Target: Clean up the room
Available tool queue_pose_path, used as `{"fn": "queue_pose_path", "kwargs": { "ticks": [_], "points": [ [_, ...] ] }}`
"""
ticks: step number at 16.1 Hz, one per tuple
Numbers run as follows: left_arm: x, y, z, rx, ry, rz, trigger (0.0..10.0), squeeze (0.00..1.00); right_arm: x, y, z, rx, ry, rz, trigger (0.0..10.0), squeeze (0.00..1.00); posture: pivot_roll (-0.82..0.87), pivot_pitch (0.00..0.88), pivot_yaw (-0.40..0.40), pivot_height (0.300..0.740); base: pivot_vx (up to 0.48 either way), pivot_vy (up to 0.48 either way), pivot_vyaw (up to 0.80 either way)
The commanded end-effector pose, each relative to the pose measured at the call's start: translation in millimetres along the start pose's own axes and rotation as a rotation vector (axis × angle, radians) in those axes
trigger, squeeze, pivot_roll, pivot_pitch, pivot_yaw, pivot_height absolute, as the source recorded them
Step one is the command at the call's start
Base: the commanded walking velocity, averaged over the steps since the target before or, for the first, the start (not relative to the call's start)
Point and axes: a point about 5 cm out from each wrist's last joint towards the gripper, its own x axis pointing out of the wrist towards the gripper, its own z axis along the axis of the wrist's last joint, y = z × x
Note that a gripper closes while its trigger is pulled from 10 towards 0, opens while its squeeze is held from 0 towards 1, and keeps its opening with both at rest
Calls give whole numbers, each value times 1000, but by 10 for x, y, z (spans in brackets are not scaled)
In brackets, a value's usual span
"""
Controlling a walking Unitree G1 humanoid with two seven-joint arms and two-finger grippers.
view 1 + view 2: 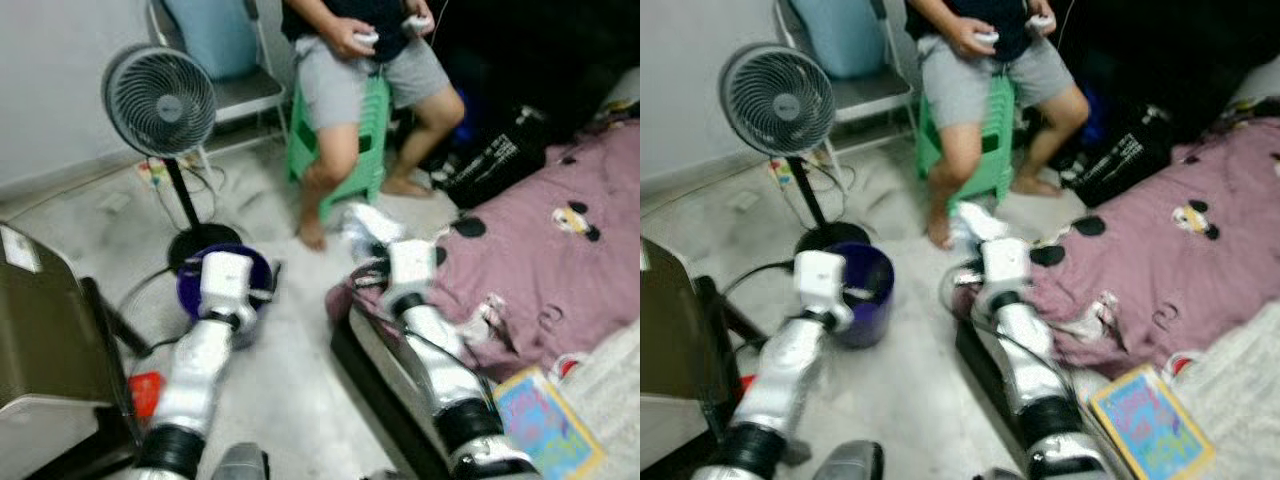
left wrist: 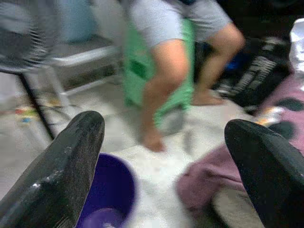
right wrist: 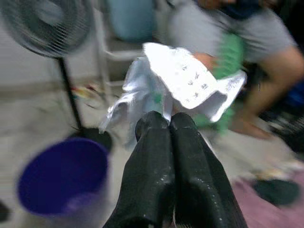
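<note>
Right gripper (image 3: pixel 170 124) pinches a crumpled white printed wrapper (image 3: pixel 178 83); left gripper (image 2: pixel 164 156) gapes wide. Swing left over the round purple plastic bucket (image 3: pixel 61 175) before releasing

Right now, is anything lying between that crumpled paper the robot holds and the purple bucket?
No. The right eye view shows bare floor between the crumpled paper in the right gripper and the purple bucket.

A bucket (image 1: pixel 862 290) stands on the floor (image 1: pixel 910 390) just ahead of the left gripper (image 2: pixel 161 156), with a standing fan (image 1: pixel 160 100) behind it. A bed (image 1: pixel 560 250) lies to the right. Between bucket and bed, the right gripper (image 3: pixel 170 124) holds a crumpled wrapper (image 3: pixel 175 85). A person (image 1: pixel 360 70) sits on a stool (image 1: pixel 370 140) beyond. A book (image 1: pixel 1150 420) lies on the bed's near end.
</note>
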Motion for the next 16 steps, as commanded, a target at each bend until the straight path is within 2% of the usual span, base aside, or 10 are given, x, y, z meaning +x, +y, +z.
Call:
{"fn": "queue_pose_path", "kwargs": {
  "ticks": [1,10,16],
  "points": [
    [4,-80,-1,-3,-2,-22,10000,0,-15,-86,-6,-10,5,-15,10000,0,24,51,-30,740,0,0,788],
    [10,-87,7,-9,-9,-27,10000,0,-16,-78,-3,-1,2,-15,10000,0,23,52,-30,740,0,0,753],
    [7,-114,17,-8,-19,-40,10000,0,-20,-86,-8,2,6,-13,10000,0,23,53,-33,740,0,0,0]
  ]
}}
